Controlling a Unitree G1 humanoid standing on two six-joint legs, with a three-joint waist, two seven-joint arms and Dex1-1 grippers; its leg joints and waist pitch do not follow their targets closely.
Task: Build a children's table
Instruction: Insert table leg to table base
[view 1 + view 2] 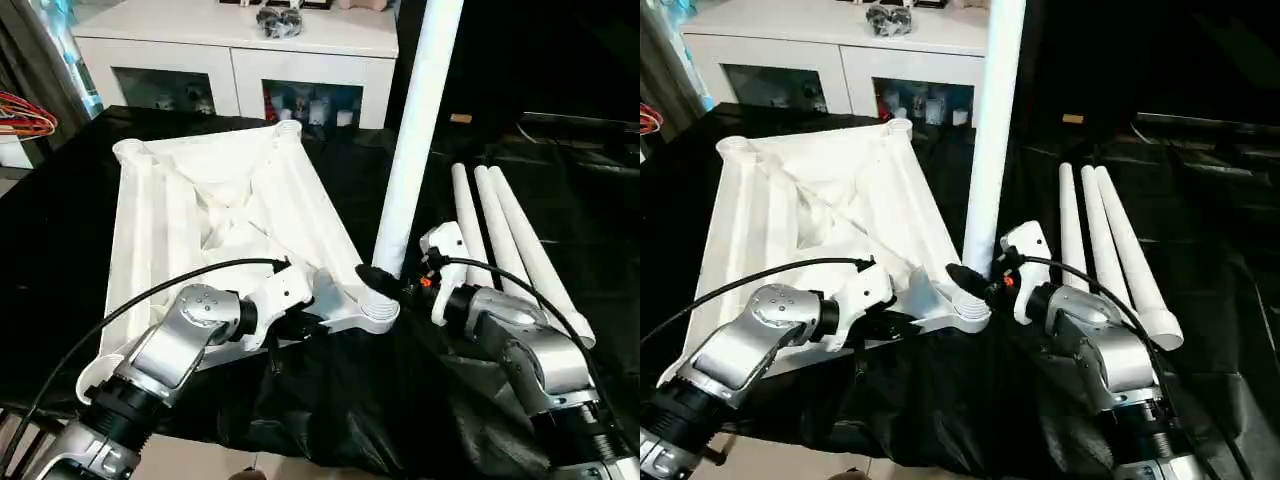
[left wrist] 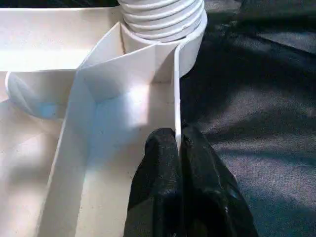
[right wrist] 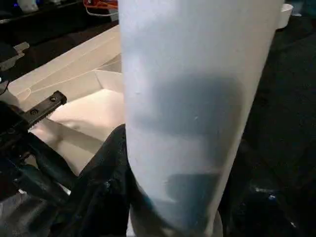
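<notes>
Left tool point(image 2: 178, 148) was clamped on the tabletop point(image 1: 215, 205) rim; right tool point(image 1: 385, 280) gripped the upright leg point(image 1: 415, 130) (seated in corner socket).

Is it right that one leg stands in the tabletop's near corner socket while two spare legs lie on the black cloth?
Not quite: the left eye view shows three spare legs lying on the black cloth, not two. One leg does stand in the tabletop's near corner socket.
</notes>
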